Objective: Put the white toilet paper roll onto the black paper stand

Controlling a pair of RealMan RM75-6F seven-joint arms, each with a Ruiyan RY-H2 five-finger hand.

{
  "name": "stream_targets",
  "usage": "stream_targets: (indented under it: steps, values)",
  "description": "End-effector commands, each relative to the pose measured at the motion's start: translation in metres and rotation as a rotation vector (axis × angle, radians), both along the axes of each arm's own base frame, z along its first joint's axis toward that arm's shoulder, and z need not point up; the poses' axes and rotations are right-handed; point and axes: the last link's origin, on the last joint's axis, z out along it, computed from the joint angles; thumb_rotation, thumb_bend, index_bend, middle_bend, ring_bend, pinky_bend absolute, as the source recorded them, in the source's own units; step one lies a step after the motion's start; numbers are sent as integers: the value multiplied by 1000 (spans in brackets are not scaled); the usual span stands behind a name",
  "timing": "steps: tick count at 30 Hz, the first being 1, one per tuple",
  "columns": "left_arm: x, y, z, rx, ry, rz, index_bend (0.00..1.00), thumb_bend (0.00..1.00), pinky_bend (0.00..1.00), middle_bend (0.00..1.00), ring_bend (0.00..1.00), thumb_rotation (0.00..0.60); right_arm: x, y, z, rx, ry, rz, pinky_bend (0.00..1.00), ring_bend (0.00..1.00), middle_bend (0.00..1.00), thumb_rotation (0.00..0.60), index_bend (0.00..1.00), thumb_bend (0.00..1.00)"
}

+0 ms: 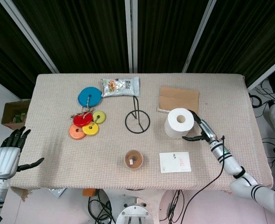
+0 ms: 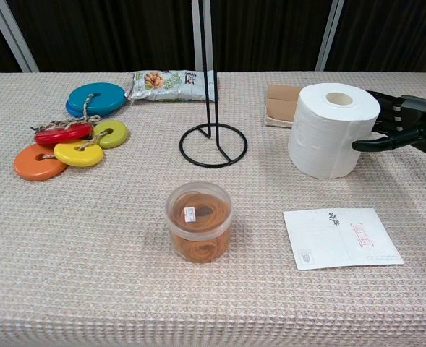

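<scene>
The white toilet paper roll [image 1: 179,122] [image 2: 332,130] stands upright on the table, right of centre. The black paper stand [image 1: 137,119] [image 2: 213,137], a wire ring base with a thin upright rod, sits left of the roll. My right hand [image 1: 201,130] [image 2: 401,126] is at the roll's right side with fingers spread around it, thumb tip touching or nearly touching the paper; it holds nothing. My left hand [image 1: 9,154] hangs open off the table's left front corner, far from both objects.
A clear tub of rubber bands [image 1: 133,159] [image 2: 199,220] and a white card [image 1: 175,162] [image 2: 341,237] lie at the front. A brown cardboard piece [image 1: 178,98] lies behind the roll. Coloured discs [image 1: 87,122] and a snack bag [image 1: 121,86] occupy the back left.
</scene>
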Motion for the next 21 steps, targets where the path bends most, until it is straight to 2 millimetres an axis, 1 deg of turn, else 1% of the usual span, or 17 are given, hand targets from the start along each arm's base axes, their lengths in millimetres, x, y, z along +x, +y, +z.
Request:
stream_targets:
  steps: [1, 4, 6, 8, 10, 14, 17, 21]
  values:
    - [0, 0, 1, 2, 0, 0, 64, 14, 215, 29, 49, 111, 2, -2, -3, 3, -2, 1, 0, 0, 0, 600, 0, 0]
    - [-1, 0, 1, 2, -1, 3, 64, 14, 215, 29, 49, 110, 4, -4, -5, -7, -15, 0, 0, 0, 0, 600, 0, 0]
    - [-1, 0, 0, 1, -2, 4, 64, 14, 216, 29, 49, 112, 5, -5, -5, -31, -26, -1, 36, 10, 35, 600, 0, 2]
    - [-1, 0, 1, 0, -1, 3, 64, 14, 215, 29, 49, 112, 5, -6, -7, -45, -29, 0, 142, 86, 139, 600, 1, 14]
    - [0, 1, 1, -1, 0, 0, 65, 14, 215, 29, 49, 111, 5, -6, -8, -45, -26, 2, 218, 160, 208, 600, 36, 30]
    - [3, 0, 1, -8, -8, -15, 65, 13, 215, 29, 49, 114, 5, -8, -8, -48, -9, 2, 351, 281, 298, 600, 218, 54]
    - [2, -1, 1, -8, -6, -12, 65, 13, 215, 29, 49, 114, 6, -9, -6, -70, -7, 0, 457, 389, 395, 600, 360, 90]
    - [1, -1, 1, -8, -9, -3, 65, 13, 215, 29, 49, 114, 5, -9, -2, -85, -12, -10, 489, 442, 436, 600, 462, 139]
